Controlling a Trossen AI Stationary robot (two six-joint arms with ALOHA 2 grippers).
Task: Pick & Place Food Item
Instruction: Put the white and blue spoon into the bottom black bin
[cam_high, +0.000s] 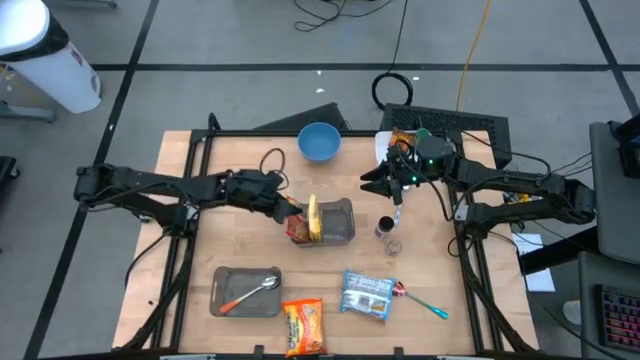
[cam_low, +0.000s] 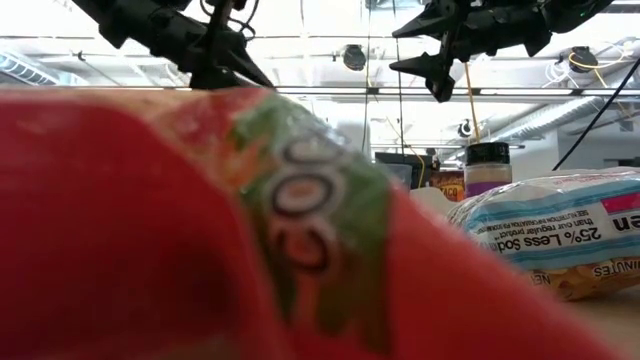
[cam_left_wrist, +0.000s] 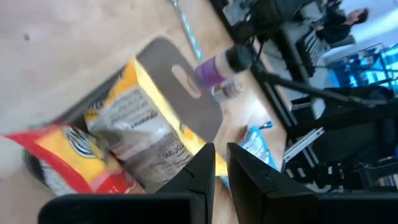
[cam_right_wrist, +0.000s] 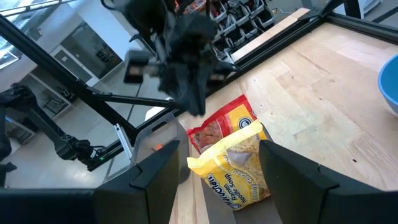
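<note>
— Fingers (cam_left_wrist: 205, 168) of the left gripper (cam_high: 290, 208): nearly together, a slim gap only, hanging just beside the yellow packet (cam_high: 313, 218); cannot tell whether gripping or letting go.

— And the packet?

— Standing on edge in the grey tray (cam_high: 340, 212), red bag (cam_high: 297, 232) against it.

— Right gripper (cam_high: 380, 181)?

— About half open, empty, well apart from the tray, near the blue bowl (cam_high: 319, 141).

— Handling?

— Probably light, crinkly, slippery; best pinched along the top seam.
</note>
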